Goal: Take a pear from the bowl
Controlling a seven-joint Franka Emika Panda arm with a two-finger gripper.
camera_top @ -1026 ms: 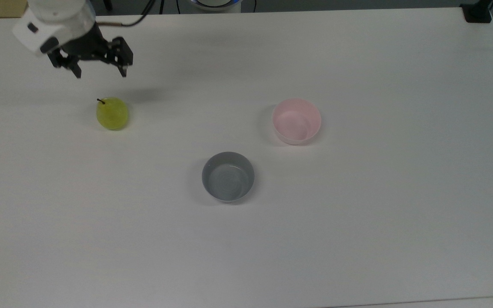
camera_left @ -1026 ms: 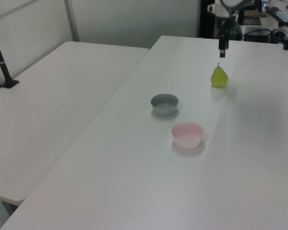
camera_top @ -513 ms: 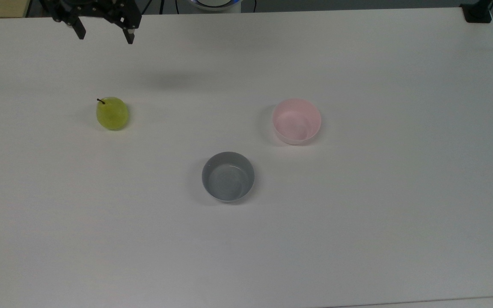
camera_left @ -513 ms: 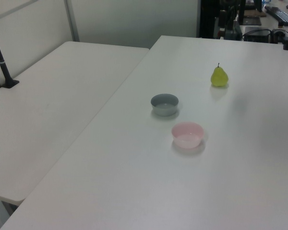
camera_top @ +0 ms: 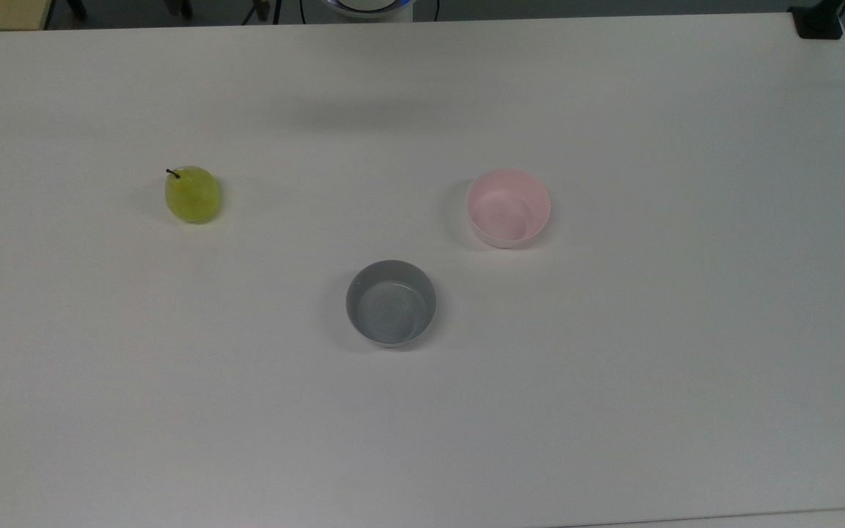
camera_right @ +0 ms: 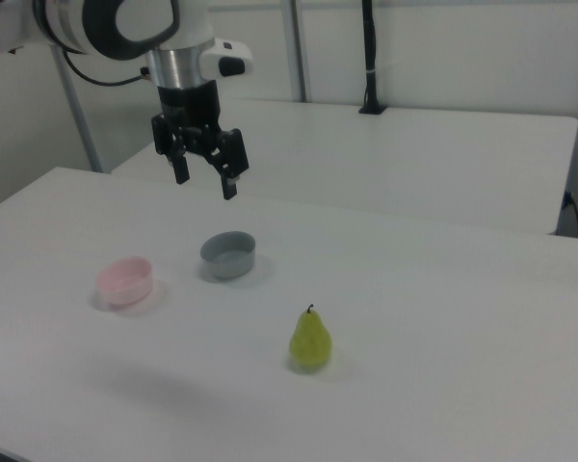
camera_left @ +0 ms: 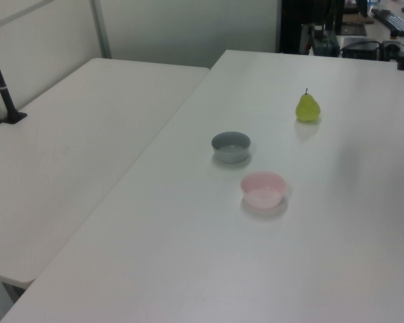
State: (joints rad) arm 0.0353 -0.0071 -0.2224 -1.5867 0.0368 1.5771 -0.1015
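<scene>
The yellow-green pear [camera_top: 192, 194] [camera_left: 308, 108] [camera_right: 310, 340] stands upright on the white table, well apart from both bowls. The pale pink bowl [camera_top: 508, 207] [camera_left: 263, 189] [camera_right: 125, 280] is empty. In the right view my gripper [camera_right: 205, 179] hangs open high above the table, with nothing between its fingers. It hovers in the air, clear of the pear and both bowls.
A grey bowl [camera_top: 391, 302] [camera_left: 231, 146] [camera_right: 228, 254] of like size sits empty near the pink one. A second white table [camera_left: 67, 148] adjoins this one. A black clamp [camera_top: 817, 22] sits at the table corner on the top view's right.
The gripper has risen away from the pear and nearly left the top view. The pear and both bowls have not moved.
</scene>
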